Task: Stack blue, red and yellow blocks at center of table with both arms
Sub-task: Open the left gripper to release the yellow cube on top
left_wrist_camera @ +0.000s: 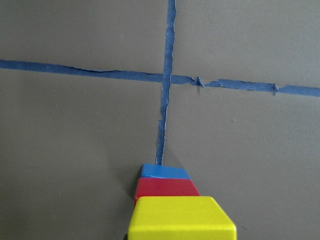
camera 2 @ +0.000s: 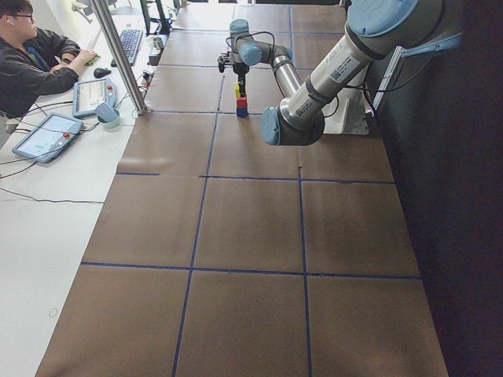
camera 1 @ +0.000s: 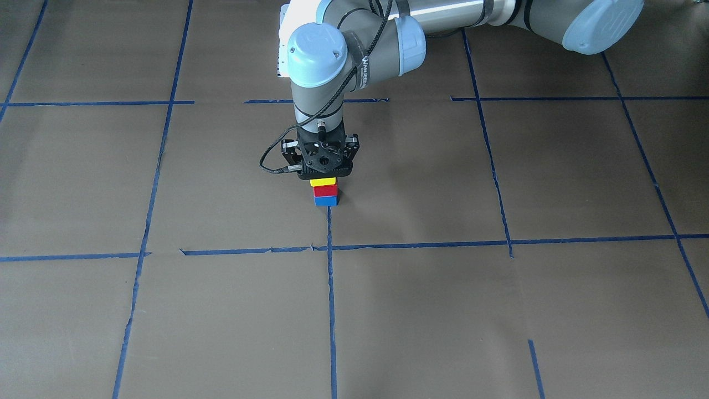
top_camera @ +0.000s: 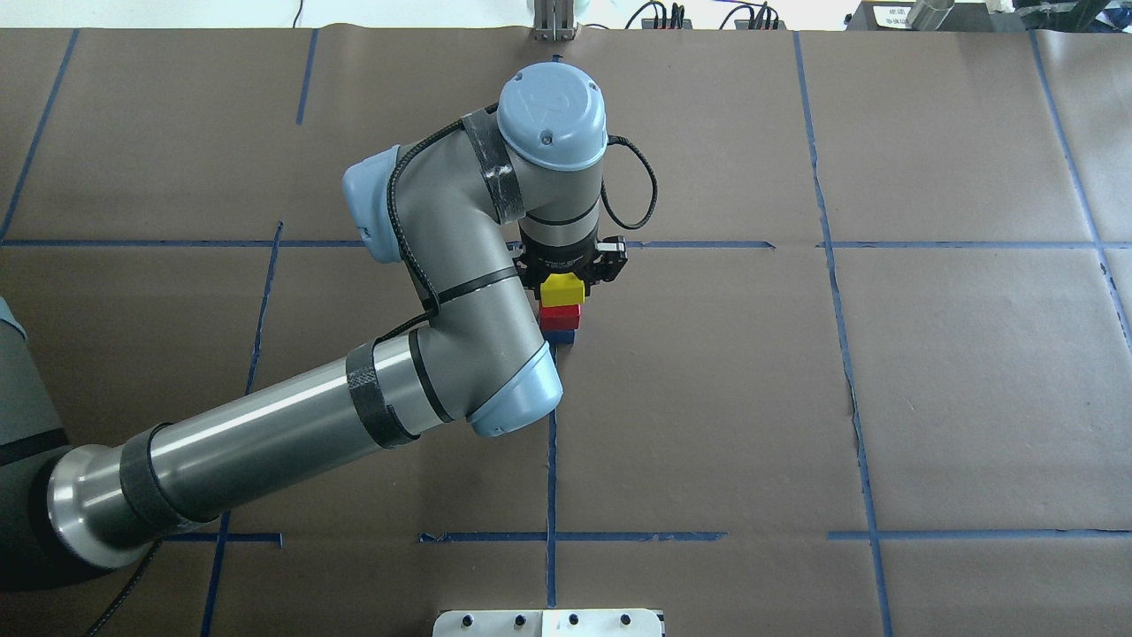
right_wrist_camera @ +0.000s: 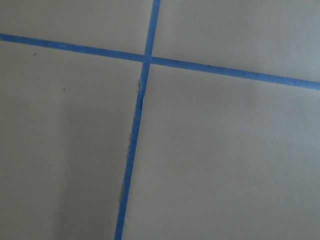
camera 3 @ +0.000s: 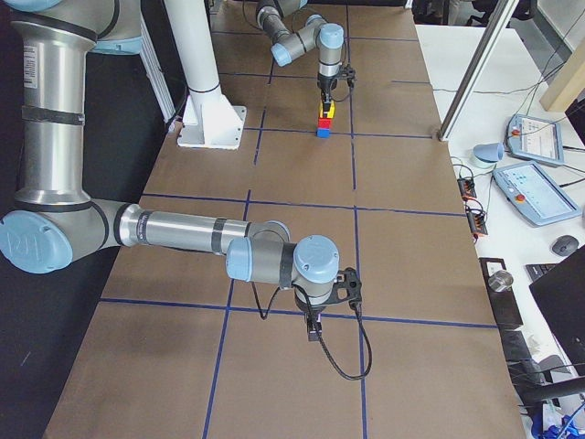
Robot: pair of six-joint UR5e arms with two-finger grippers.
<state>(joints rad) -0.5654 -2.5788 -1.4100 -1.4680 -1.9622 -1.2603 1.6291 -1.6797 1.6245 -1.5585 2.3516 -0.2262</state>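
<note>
While overhead shows blocks [top_camera: 560, 314], side view — right tool [camera 3: 313, 331].

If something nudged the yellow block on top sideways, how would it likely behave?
Likely to stay put: the yellow block sits highest, held by the left claw over the red block. Probably rigid, unlikely to roll; its faces look flat.

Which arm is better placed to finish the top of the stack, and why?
Left. Its claw sits right at the yellow block, which it holds over the red block and blue block. The right arm is far from them.
</note>
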